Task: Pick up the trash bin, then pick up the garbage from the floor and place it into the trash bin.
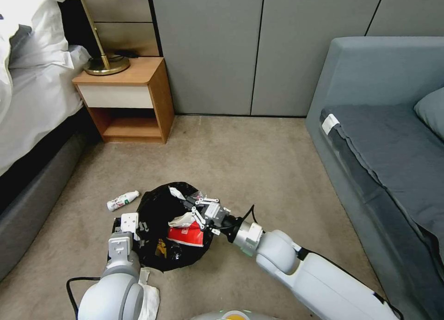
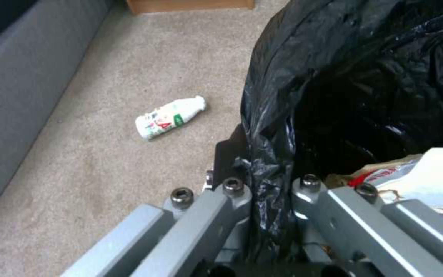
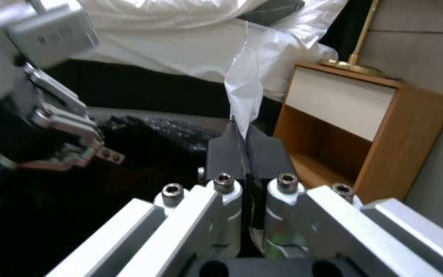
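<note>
The trash bin [image 1: 159, 227], lined with a glossy black bag, is sitting low in front of the robot on the carpet side nearest the bed, and everything here is placed against it. The left end effector [image 1: 138, 230] is clamping the bin's near-left rim, its fingers [image 2: 232, 161] pinched tight on the black liner, with the left arm reaching forward and down from the robot's shoulder. The right end effector [image 1: 185, 200] is hovering over the bin's mouth toward its far-right rim, closed on a thin piece of clear-white plastic wrapper [image 3: 244, 82] that is standing up between its dark fingers [image 3: 227, 148]; the right arm is stretching in from the bin's right, elbow low, wrist angled toward the opening. Inside the bin, a red carton [image 1: 185, 236] and white crumpled paper [image 1: 181, 220] are lying below that end effector. A white plastic bottle [image 1: 122, 200] is lying on its side on the floor just beyond the bin's left rim, apart from both end effectors.
</note>
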